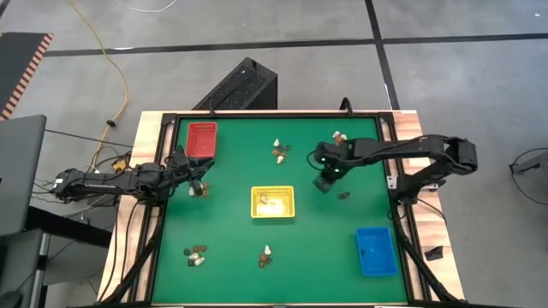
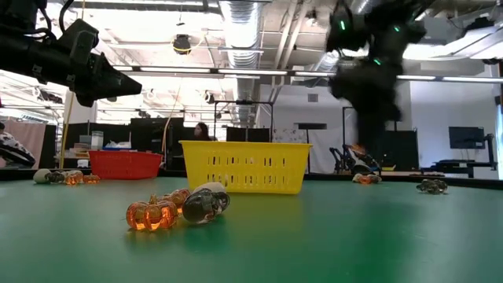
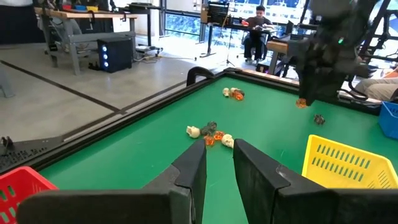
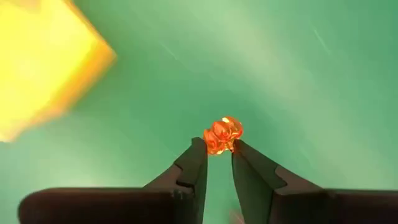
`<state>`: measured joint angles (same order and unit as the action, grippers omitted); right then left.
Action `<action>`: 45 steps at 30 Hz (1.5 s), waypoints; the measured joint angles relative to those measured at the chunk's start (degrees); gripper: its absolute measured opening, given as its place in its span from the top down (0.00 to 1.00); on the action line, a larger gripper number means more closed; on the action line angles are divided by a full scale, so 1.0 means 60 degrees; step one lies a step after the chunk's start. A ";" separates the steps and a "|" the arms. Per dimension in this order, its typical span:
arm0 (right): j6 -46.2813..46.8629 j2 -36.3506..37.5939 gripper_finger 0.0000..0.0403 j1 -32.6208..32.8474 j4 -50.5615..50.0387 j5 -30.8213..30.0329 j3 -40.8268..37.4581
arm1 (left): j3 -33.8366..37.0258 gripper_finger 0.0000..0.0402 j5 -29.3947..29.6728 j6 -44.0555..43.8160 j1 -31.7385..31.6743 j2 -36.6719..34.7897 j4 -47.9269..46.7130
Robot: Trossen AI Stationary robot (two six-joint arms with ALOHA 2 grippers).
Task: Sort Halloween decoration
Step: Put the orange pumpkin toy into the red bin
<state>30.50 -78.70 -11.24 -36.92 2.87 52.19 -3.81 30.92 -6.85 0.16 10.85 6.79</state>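
Pumpkin trinket [image 4: 222, 135], round and orange with no long axis I can make out, sits pinched between my right pincer [image 4: 217, 151] tips, raised off the green table [image 4: 280, 74], beside the yellow tray [image 1: 272, 203].

My left pincer [image 3: 219, 152], tips slightly apart and empty, waits near the red tray [image 1: 202, 140].

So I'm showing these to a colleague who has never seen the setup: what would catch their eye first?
Probably the orange pumpkin pinched between the right gripper's fingers, lifted over the green table. Next, the yellow basket at the table's centre, with a red one and a blue one towards opposite corners. The left gripper waits beside the red basket.
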 joint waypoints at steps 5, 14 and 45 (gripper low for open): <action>-0.0604 -0.1241 0.77 0.0554 0.4250 -0.0204 0.0526 | 0.0000 0.83 0.0007 -0.0051 0.0000 0.0001 0.0018; -0.2790 -0.5581 0.78 0.0543 0.6834 -0.0208 0.5223 | 0.0000 0.83 0.0036 0.0248 0.0000 0.0001 0.0000; -0.2656 -1.2086 0.47 -0.0962 0.7079 0.1049 1.3258 | -0.0011 0.83 0.0353 0.1435 0.0000 -0.0008 0.0071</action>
<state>14.57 -151.22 -17.02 5.55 9.17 131.74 -3.88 33.04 1.76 0.16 10.81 7.21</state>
